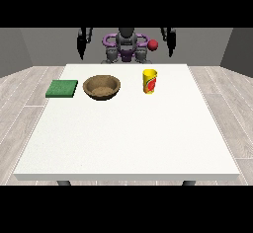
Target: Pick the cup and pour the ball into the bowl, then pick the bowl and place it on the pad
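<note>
A yellow cup with a red mark stands upright on the white table, right of centre near the far edge. A small red ball shows above the cup, in front of the robot's shoulder, touching nothing. Left of the cup sits a brown wooden bowl, with nothing inside it. A flat green pad lies further left. The hand at the view's left and the hand at the view's right hang behind the table's far edge, fingers straight and pointing down, holding nothing.
The robot's torso stands behind the table's far edge. A wood-patterned floor surrounds the table on all sides. Bare white table surface stretches from the objects to the near edge.
</note>
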